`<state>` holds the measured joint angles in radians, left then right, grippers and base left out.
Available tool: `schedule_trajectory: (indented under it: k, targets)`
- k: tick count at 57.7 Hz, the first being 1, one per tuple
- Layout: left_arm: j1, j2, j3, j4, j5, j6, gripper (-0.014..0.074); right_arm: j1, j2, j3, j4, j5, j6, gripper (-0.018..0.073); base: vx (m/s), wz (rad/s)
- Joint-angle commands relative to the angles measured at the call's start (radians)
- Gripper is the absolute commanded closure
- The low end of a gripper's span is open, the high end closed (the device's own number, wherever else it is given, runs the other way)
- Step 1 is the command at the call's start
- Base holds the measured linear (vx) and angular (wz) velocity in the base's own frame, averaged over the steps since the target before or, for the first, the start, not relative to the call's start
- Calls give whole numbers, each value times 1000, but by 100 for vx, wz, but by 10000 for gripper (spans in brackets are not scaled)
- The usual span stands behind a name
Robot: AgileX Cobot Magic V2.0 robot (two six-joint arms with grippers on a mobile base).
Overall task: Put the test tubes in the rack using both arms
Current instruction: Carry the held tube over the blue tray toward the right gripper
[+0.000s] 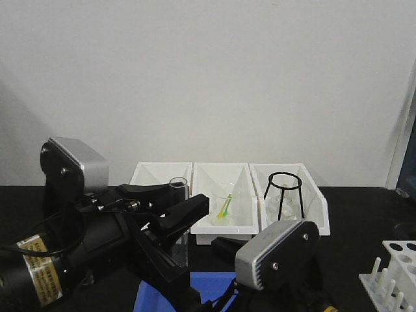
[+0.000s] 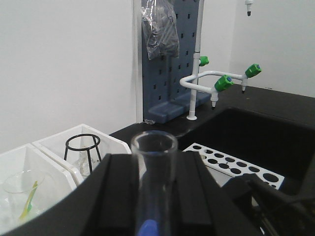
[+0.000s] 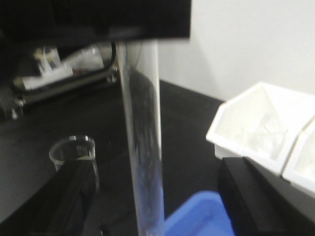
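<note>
Handover stage, by my read: left gripper (image 1: 184, 200) is clamped on one test tube (image 3: 143, 147), held upright just left of centre in the front view, its foot near a blue container (image 3: 197, 216). Right gripper (image 3: 158, 169) sits low with fingers spread, one each side of the tube's lower half, clear of the glass. Next move likely needs the right to close squarely on the tube before the left lets go, then carry it to the rack (image 1: 400, 260), lower right corner of the front view on the black worktop (image 1: 364, 221). Writing: yellow label (image 1: 38, 270) on the left arm, lower left, too small to read; nothing legible on the beaker (image 3: 75, 151).
</note>
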<state>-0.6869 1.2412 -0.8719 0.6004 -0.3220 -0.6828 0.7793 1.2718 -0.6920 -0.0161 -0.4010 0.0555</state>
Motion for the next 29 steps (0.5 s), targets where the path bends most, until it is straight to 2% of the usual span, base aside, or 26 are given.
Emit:
schedule_trajectory:
  k: [1, 16, 29]
  targets:
    - [-5, -24, -36, -15, -72, -20, 619, -1, -18, -34, -12, -152, 10, -9, 0, 0]
    - [-11, -24, -21, 18, -75, -60, 619, -1, 49, -35, -7, -299, 12, -9, 0, 0]
    - [-10, -24, 14, 16, -86, -63, 619, -1, 93, -64, -7, -308, 12, -9, 0, 0]
